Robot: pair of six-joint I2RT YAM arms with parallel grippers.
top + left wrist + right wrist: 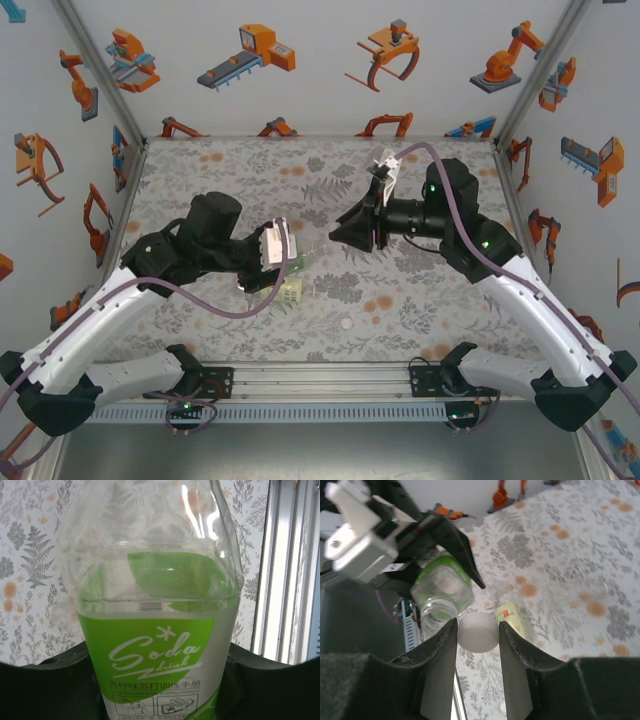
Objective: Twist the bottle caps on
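Note:
My left gripper (157,680) is shut on a clear bottle (155,630) with a green "Soda drink" label, gripping it round the label. The open mouth (438,617) of this bottle faces my right gripper (477,630). That gripper is shut on a white bottle cap (478,632), which hangs just beside the mouth, apart from it. In the top view the left gripper (283,243) and right gripper (335,235) face each other above the middle of the mat. A second bottle (512,620) with a pale yellow-green label lies on the mat. Another small cap (347,324) lies near the front edge.
The floral mat (420,300) covers the table, with walls on three sides. A metal rail (320,378) runs along the near edge between the arm bases. The lying bottle (291,290) rests just below the left gripper.

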